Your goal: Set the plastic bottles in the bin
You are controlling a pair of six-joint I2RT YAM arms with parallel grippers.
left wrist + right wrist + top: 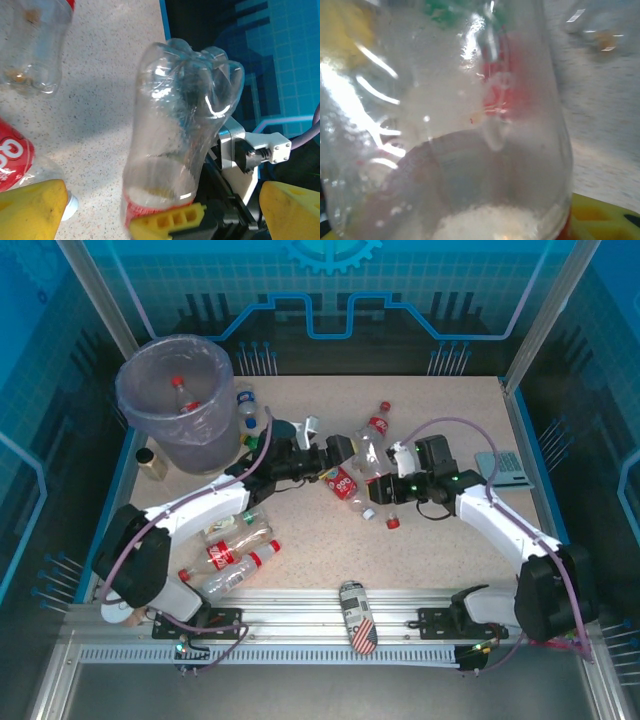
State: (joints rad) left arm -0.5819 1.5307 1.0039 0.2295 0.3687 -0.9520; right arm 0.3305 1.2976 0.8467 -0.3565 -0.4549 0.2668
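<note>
Left wrist: your left gripper [161, 209] gapes wide. Ahead, a clear bottle [175, 135] is pinched at its red label. Another bottle's label [12, 157] shows cut-off white script, unreadable.
Right wrist: the clear bottle sits between the fingers.
Top: your right gripper [383, 489] clamps it, well apart from the bin [195, 445].
</note>
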